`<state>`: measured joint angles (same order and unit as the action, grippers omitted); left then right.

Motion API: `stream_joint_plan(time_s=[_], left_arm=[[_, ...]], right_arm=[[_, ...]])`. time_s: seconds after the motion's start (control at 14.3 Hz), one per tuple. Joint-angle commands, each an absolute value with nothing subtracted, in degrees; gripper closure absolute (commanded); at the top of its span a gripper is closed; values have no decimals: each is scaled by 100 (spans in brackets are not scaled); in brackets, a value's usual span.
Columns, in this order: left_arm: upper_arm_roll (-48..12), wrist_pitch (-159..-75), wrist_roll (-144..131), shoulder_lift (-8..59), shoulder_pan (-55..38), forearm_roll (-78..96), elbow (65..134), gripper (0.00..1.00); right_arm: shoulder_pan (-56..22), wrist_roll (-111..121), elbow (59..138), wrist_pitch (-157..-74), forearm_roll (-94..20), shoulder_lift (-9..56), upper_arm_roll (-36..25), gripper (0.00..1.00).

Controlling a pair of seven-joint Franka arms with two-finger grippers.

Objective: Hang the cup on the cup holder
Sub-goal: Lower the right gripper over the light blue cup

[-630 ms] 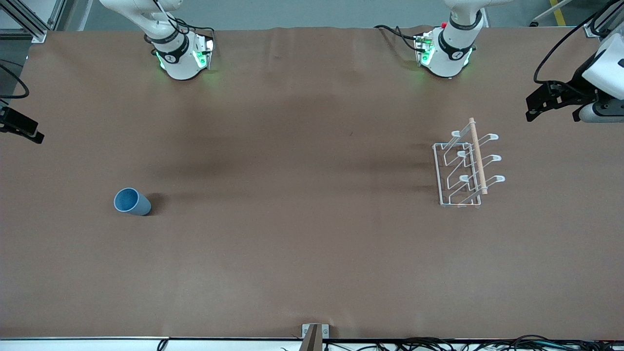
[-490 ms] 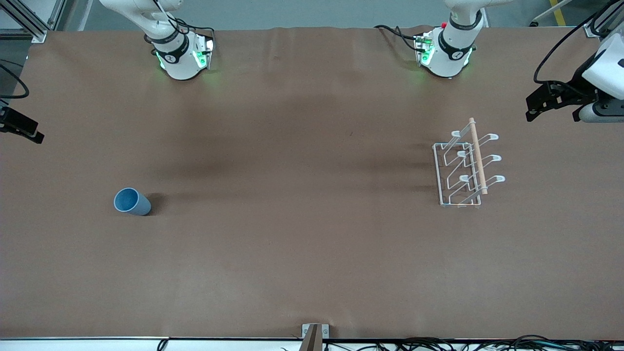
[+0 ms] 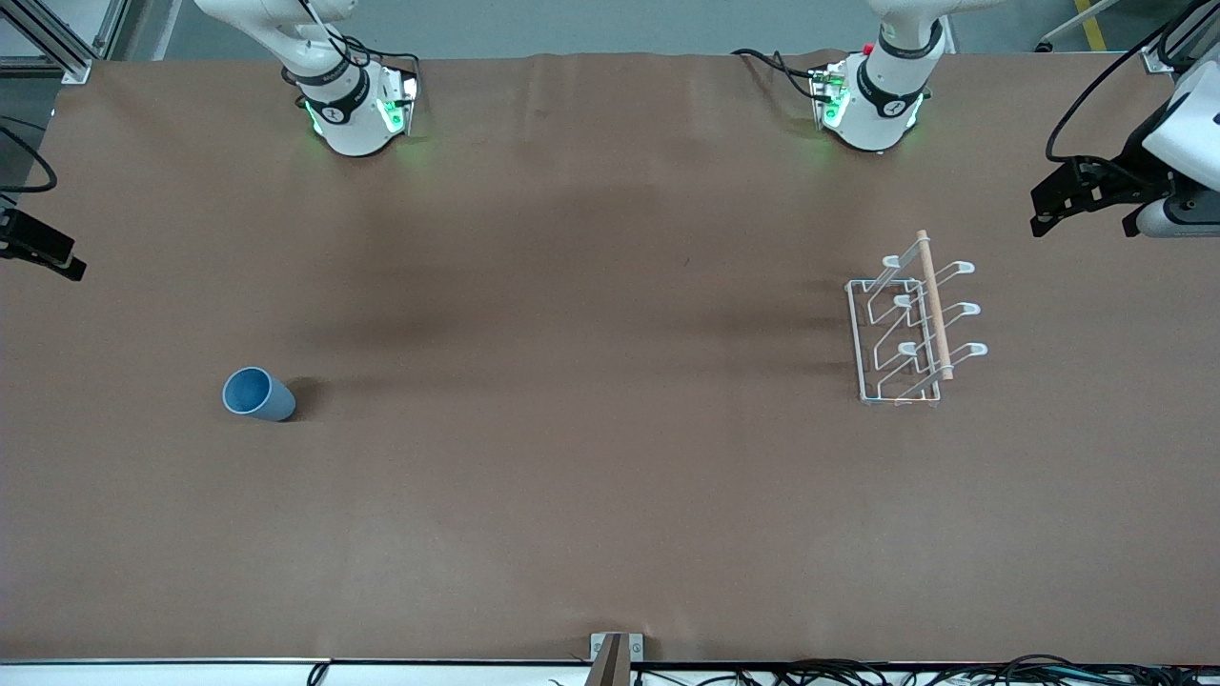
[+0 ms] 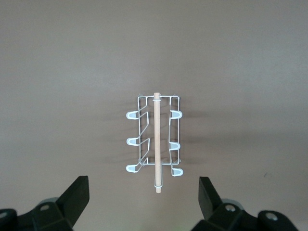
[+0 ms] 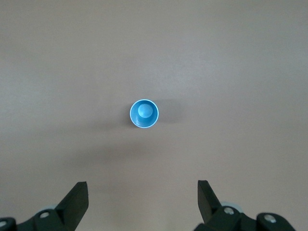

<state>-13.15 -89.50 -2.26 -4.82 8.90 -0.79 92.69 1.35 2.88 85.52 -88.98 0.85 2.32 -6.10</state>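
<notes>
The light-blue cup (image 3: 257, 394) stands upright with its mouth up on the brown table, toward the right arm's end; it also shows in the right wrist view (image 5: 144, 113). The white wire cup holder (image 3: 913, 324) with its wooden rod stands toward the left arm's end and shows whole in the left wrist view (image 4: 155, 142). My left gripper (image 3: 1041, 211) hangs open, high over the table edge beside the cup holder, its fingers (image 4: 77, 196) wide apart and empty. My right gripper (image 3: 57, 259) hangs high at the other table edge, also open (image 5: 143, 195) and empty.
Both arm bases (image 3: 353, 114) (image 3: 872, 105) stand along the table edge farthest from the front camera. A small bracket (image 3: 615, 653) and loose cables lie at the nearest edge. The brown table (image 3: 591, 381) between cup and cup holder is bare.
The left gripper has drifted very slightly toward its end of the table. Cup, cup holder and right gripper have not moved.
</notes>
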Motion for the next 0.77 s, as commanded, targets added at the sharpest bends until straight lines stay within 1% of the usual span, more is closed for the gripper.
stream_joint_plan(time_s=[0.0, 0.14, 0.35, 0.56, 0.7], left_arm=[[-1318, -8807, -202, -448, 923, 18, 9158, 0], [-1318, -8807, -211, -448, 905, 18, 9176, 0], [-1345, -8807, -220, -448, 888, 18, 9176, 0], [-1345, -8807, -220, -448, 879, 18, 9185, 0], [-1345, -8807, -220, -448, 879, 18, 9176, 0]], right_arm=[[185, 299, 8473, -8894, 53, 255, -580, 0], [176, 281, 8490, -8886, -26, 255, -580, 1], [360, 290, 8561, -8929, -228, 324, -580, 2], [439, 316, 8561, -9298, -229, 658, -589, 1], [544, 316, 8587, -9640, -255, 1053, -580, 1]])
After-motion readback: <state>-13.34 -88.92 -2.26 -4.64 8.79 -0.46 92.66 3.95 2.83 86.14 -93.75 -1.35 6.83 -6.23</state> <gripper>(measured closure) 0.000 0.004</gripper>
